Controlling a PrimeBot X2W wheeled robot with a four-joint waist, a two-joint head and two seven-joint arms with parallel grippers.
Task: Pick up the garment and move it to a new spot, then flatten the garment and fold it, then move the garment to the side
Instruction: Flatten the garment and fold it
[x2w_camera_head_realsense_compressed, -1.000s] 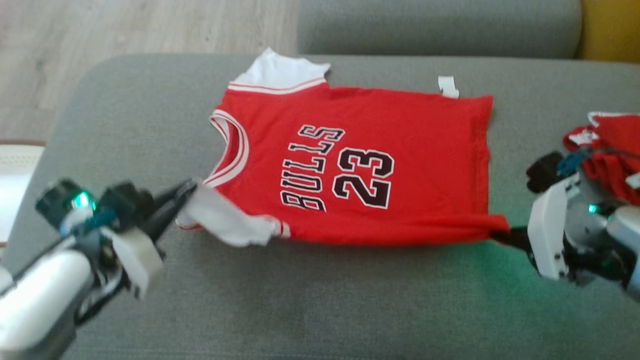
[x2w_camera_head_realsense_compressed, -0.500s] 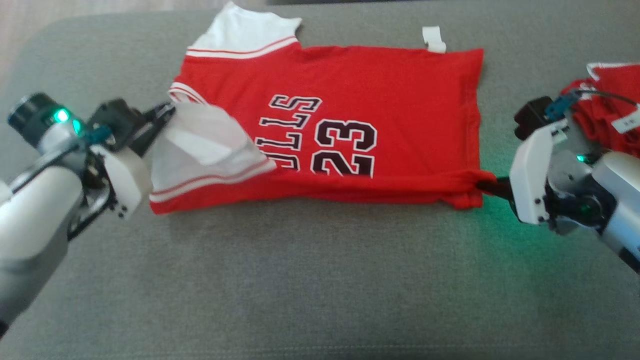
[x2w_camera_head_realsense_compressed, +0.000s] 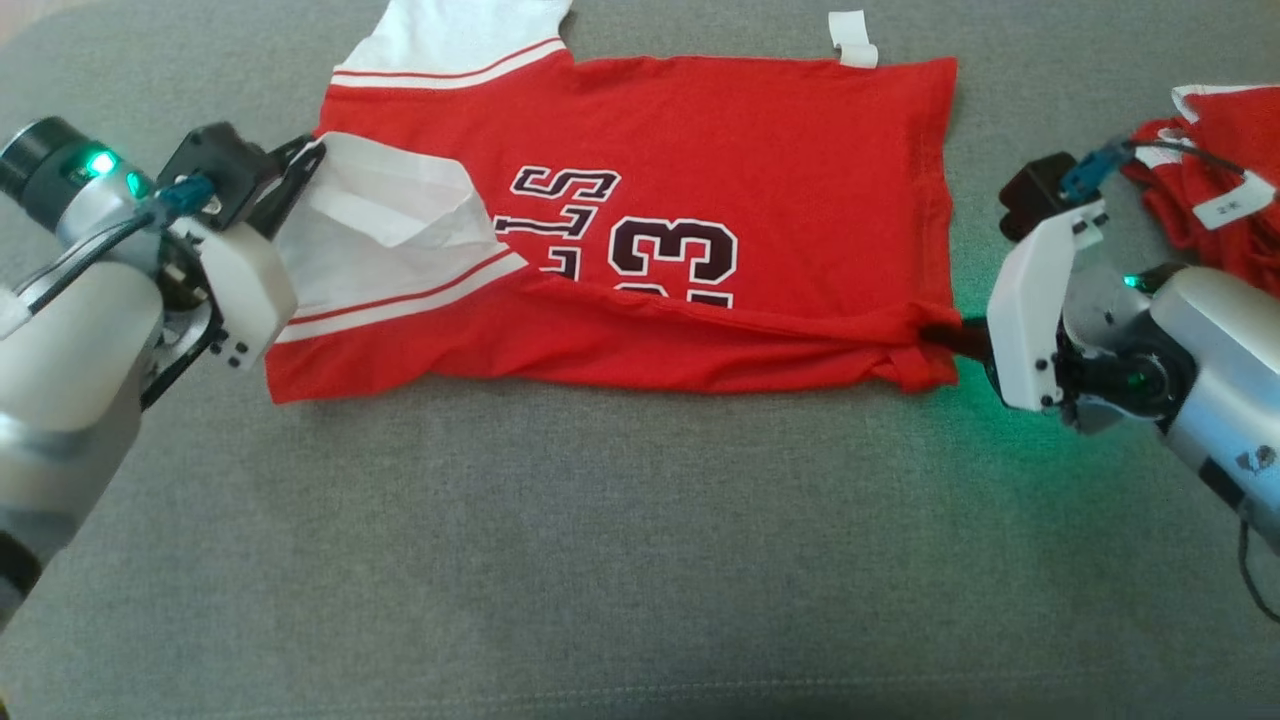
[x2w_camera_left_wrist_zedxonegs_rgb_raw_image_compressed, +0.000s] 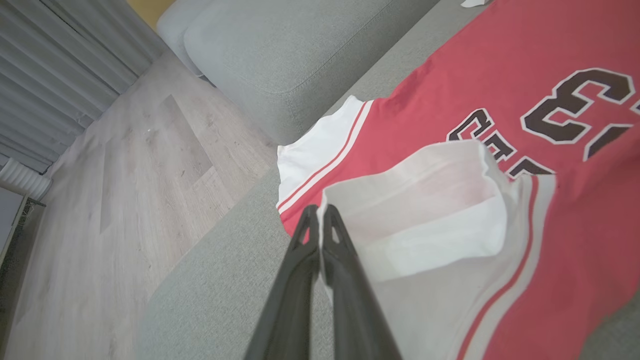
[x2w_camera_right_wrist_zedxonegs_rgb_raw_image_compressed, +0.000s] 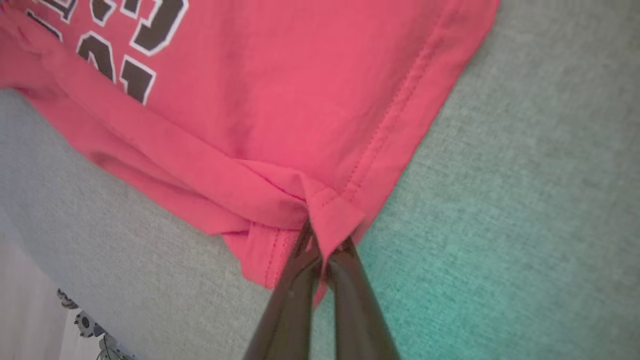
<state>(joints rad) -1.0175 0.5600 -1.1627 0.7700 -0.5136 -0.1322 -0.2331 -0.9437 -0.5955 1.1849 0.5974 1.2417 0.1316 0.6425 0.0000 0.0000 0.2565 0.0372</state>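
The garment (x2w_camera_head_realsense_compressed: 780, 160) is a red jersey with white sleeves and dark number print, spread across the grey cushion (x2w_camera_head_realsense_compressed: 620, 540). Its near long edge is lifted and turned over toward the far side, covering part of the lettering. My left gripper (x2w_camera_head_realsense_compressed: 305, 160) is shut on the white sleeve corner (x2w_camera_left_wrist_zedxonegs_rgb_raw_image_compressed: 350, 220), with the fabric pinched at the fingertips (x2w_camera_left_wrist_zedxonegs_rgb_raw_image_compressed: 320, 220). My right gripper (x2w_camera_head_realsense_compressed: 945, 335) is shut on the red hem corner (x2w_camera_right_wrist_zedxonegs_rgb_raw_image_compressed: 330, 220). The turned-over strip of the garment (x2w_camera_right_wrist_zedxonegs_rgb_raw_image_compressed: 240, 130) runs slack between the two grips.
Another red garment (x2w_camera_head_realsense_compressed: 1215, 190) lies bunched at the far right, behind my right wrist. A second grey cushion (x2w_camera_left_wrist_zedxonegs_rgb_raw_image_compressed: 280, 55) and wooden floor (x2w_camera_left_wrist_zedxonegs_rgb_raw_image_compressed: 120, 185) lie beyond the left end. A white tag (x2w_camera_head_realsense_compressed: 850, 38) sticks out at the jersey's far edge.
Both grippers have carried the near edge of the garment farther over its front, hiding more of the lettering. The head camera has tilted down, shifting the whole scene upward.
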